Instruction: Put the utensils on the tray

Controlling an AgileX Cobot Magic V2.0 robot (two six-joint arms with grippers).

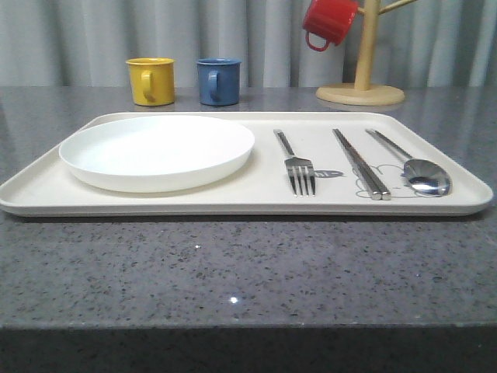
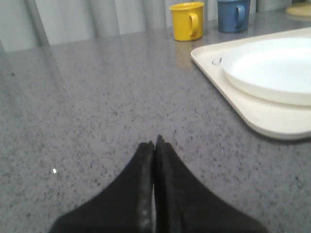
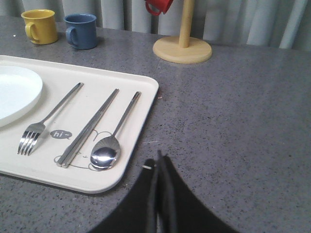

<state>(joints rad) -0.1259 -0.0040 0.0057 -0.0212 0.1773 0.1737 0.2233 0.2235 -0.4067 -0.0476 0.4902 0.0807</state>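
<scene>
The cream tray (image 1: pixel 256 203) (image 3: pixel 141 92) (image 2: pixel 272 124) lies across the grey table. On it sit a round white plate (image 1: pixel 155 151) (image 2: pixel 272 68) (image 3: pixel 12 99) at the left, then a silver fork (image 1: pixel 297 165) (image 3: pixel 48 119), a pair of metal chopsticks (image 1: pixel 359 162) (image 3: pixel 90 126) and a spoon (image 1: pixel 419 172) (image 3: pixel 114 138) side by side at the right. My left gripper (image 2: pixel 155 143) is shut and empty over bare table, apart from the tray's left corner. Just off the tray's right edge near the spoon, my right gripper (image 3: pixel 159 156) is shut and empty.
A yellow mug (image 1: pixel 151 80) (image 2: pixel 187 20) (image 3: pixel 39 26) and a blue mug (image 1: pixel 217 81) (image 2: pixel 233 14) (image 3: pixel 80 30) stand behind the tray. A wooden mug tree (image 1: pixel 362 78) (image 3: pixel 182 46) at the back right carries a red mug (image 1: pixel 328 22).
</scene>
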